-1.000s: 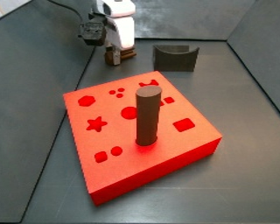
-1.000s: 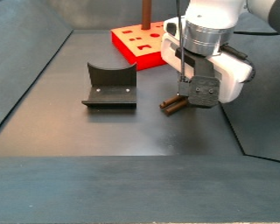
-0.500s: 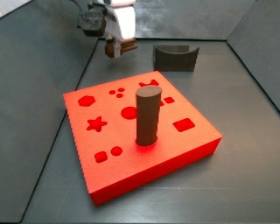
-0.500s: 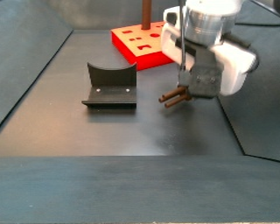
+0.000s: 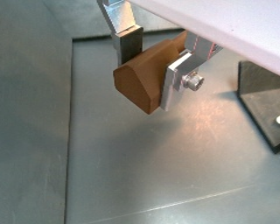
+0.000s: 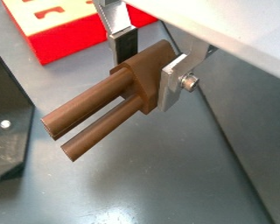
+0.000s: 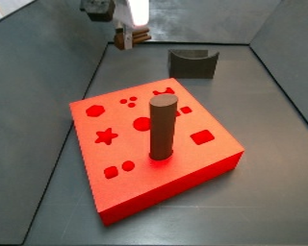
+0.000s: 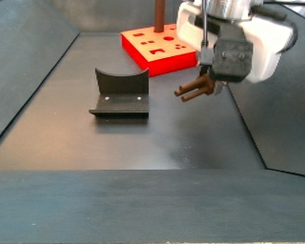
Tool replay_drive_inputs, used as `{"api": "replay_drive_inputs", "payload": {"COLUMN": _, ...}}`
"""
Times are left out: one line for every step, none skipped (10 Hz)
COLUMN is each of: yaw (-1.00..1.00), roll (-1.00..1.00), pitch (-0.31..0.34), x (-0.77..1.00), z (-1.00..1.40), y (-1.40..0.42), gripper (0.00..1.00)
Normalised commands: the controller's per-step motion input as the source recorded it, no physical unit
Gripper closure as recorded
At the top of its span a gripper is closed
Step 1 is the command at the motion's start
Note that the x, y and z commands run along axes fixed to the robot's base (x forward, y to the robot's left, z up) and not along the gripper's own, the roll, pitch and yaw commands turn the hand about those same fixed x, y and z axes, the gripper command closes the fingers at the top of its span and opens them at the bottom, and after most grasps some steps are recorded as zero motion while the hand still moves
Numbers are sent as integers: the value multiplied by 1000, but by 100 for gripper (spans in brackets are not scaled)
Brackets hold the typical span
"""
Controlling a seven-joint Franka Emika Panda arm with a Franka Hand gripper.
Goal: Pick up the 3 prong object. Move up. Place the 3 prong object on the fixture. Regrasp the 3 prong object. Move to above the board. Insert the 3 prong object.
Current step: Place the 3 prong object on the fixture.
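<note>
With the gripper [image 6: 149,74] clamped on the 3 prong object [image 6: 101,109], the pick looks done and the piece hangs in the air, clear of the floor, beside the fixture [image 8: 119,92]. Placing, regrasping and inserting into the board [image 7: 150,144] are left. It's a brown block, long round prongs jutting sideways.

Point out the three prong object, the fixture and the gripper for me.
3 prong object [image 6: 101,118]: wrist view, on its prongs.
fixture [image 8: 118,92]: side view, on its curved notch.
gripper [image 5: 149,54]: wrist view, midway between the fingertips, shut on the piece.
</note>
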Motion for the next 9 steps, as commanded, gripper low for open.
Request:
{"api": "replay_drive_inputs", "payload": {"yaw": 6, "roll": -47, "pitch": 13, "x": -11, "z": 1000, "y": -4, "gripper": 100}}
{"api": "replay_drive_inputs", "payload": {"yaw": 12, "roll": -64, "pitch": 14, "x": -15, "z": 1000, "y": -7, "gripper": 100}}
{"api": "replay_drive_inputs", "payload": {"yaw": 13, "roll": -87, "pitch": 16, "x": -19, "z": 1000, "y": -10, "gripper": 100}}
{"api": "replay_drive_inputs", "payload": {"yaw": 12, "roll": -103, "pitch": 16, "x": -23, "z": 1000, "y": -12, "gripper": 100}}
{"api": "replay_drive_inputs", "payload": {"yaw": 10, "roll": -122, "pitch": 11, "x": -25, "z": 1000, "y": -15, "gripper": 100}}
{"api": "replay_drive_inputs", "payload": {"yaw": 8, "roll": -131, "pitch": 12, "x": -27, "z": 1000, "y": -17, "gripper": 100}}
{"api": "replay_drive_inputs", "payload": {"yaw": 4, "roll": -150, "pitch": 10, "x": -26, "z": 950, "y": -19, "gripper": 100}}
{"api": "replay_drive_inputs", "payload": {"yaw": -3, "roll": -160, "pitch": 12, "x": -22, "z": 827, "y": -15, "gripper": 100}}
{"api": "replay_drive_inputs", "payload": {"yaw": -15, "roll": -173, "pitch": 19, "x": -18, "z": 662, "y": -10, "gripper": 100}}
